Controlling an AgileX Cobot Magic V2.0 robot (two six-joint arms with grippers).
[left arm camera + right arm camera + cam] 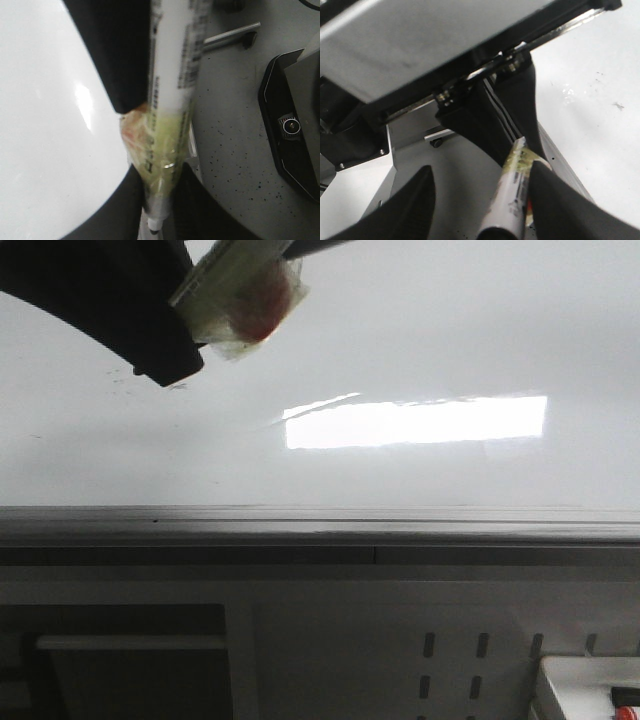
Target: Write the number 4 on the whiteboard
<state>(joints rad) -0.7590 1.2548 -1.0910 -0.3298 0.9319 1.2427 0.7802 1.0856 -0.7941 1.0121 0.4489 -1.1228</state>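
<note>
The whiteboard (420,330) is glossy white with a bright rectangular reflection and a grey edge rail (320,525). No number 4 shows on it, only tiny grey smudges (618,106). A white marker (170,75) wrapped in yellowish tape runs between the fingers of my left gripper (160,200), which is shut on it, tip near the fingers' base. My right gripper (482,172) is open, and the marker's (512,195) back end rests against one of its fingers. The front view shows the taped marker (235,285) beside a black finger (100,310) over the board's upper left.
A grey speckled table (235,150) lies beside the whiteboard (45,125). On it are a black device with a small lens (290,125) and a metal rod (232,35). Below the rail there is a perforated white panel (480,650) and a white box (590,690).
</note>
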